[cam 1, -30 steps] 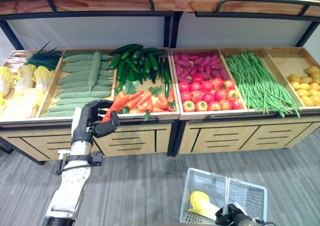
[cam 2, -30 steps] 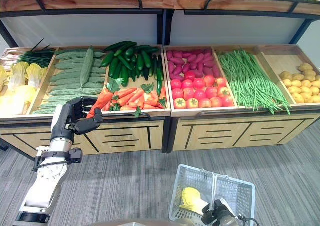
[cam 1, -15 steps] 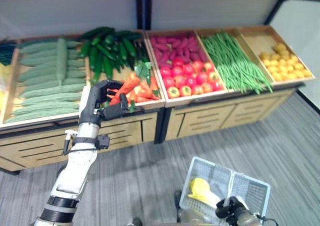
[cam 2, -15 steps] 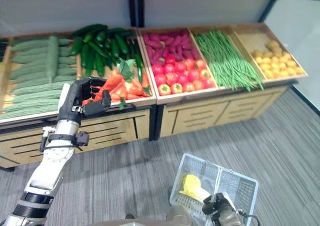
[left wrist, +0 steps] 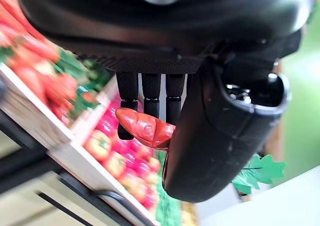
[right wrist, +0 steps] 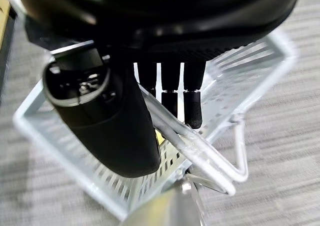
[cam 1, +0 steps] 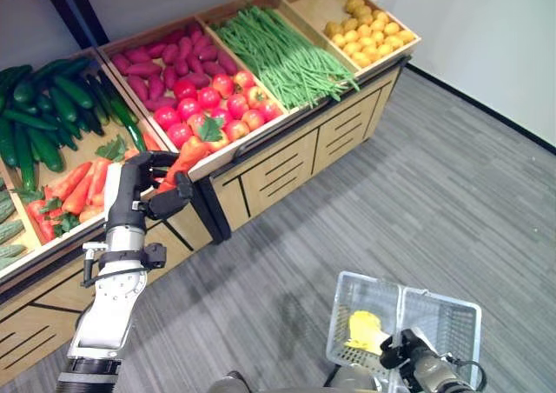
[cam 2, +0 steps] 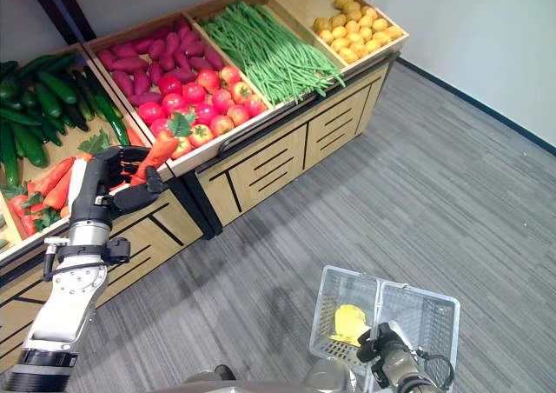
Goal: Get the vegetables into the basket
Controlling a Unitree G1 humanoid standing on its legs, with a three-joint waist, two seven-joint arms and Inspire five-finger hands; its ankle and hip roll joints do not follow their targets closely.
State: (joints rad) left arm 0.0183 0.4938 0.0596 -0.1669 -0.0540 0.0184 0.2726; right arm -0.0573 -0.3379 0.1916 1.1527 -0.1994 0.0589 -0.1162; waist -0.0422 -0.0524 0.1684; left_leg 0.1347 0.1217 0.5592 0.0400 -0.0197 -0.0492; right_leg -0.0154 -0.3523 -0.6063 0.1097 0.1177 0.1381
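My left hand [cam 1: 139, 193] is shut on an orange carrot [cam 1: 181, 160] with green leaves and holds it above the front edge of the stand, between the carrot bin [cam 1: 74, 191] and the tomatoes [cam 1: 217, 106]. The left wrist view shows the carrot [left wrist: 145, 128] pinched between fingers and thumb [left wrist: 215, 136]. A pale plastic basket [cam 1: 469, 319] hangs low at the right over the floor, with a yellow vegetable [cam 1: 363, 328] inside. My right hand [cam 1: 419, 369] is curled round the basket's handle [right wrist: 200, 148].
The wooden stand runs along the left, with cucumbers [cam 1: 43, 119], purple-red roots [cam 1: 165, 49], green beans [cam 1: 278, 49] and yellow produce [cam 1: 369, 32]. Drawer fronts [cam 1: 278, 163] face the grey floor. A white wall [cam 1: 486, 45] closes the right side.
The camera has swung right, so the whole picture shifted. My left hand has carried the carrot rightward along the stand's front edge. The basket stays in my right hand.
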